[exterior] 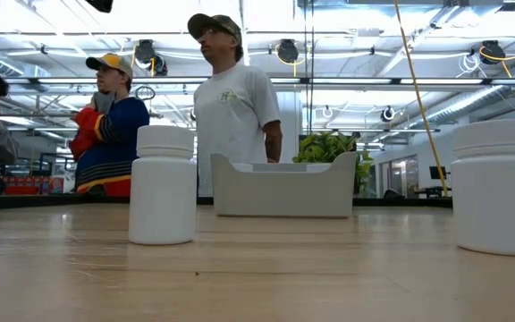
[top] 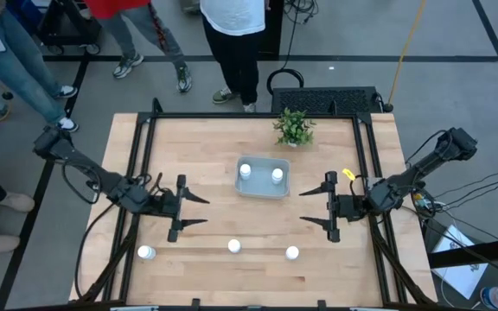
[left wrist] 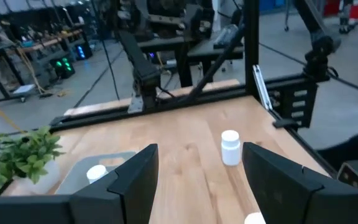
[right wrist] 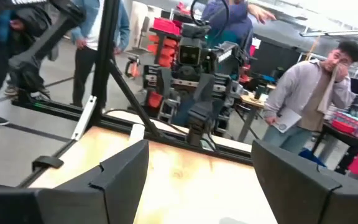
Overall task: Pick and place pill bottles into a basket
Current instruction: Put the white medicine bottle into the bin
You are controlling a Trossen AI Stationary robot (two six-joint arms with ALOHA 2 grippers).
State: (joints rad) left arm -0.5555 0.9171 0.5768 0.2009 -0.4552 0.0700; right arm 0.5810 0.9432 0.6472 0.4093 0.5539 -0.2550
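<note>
The pale grey-blue basket (top: 262,188) stands on its base at the table's middle, with two white pill bottles (top: 245,171) (top: 277,175) upright inside it. Three more bottles stand upright near the table's near edge: left (top: 146,252), middle (top: 234,246), right (top: 292,253). My left gripper (top: 207,212) is open and empty, left of the basket. My right gripper (top: 302,206) is open and empty, right of the basket. The low view shows the basket (exterior: 282,186) and two bottles (exterior: 162,185) (exterior: 497,188). The left wrist view shows one bottle (left wrist: 230,147) between my open fingers, farther off.
A small green potted plant (top: 293,127) stands at the table's far edge, behind the basket. A black frame (top: 145,130) runs round the tabletop. Several people stand beyond the far edge (exterior: 235,107). Bare wood lies between both grippers and the near bottles.
</note>
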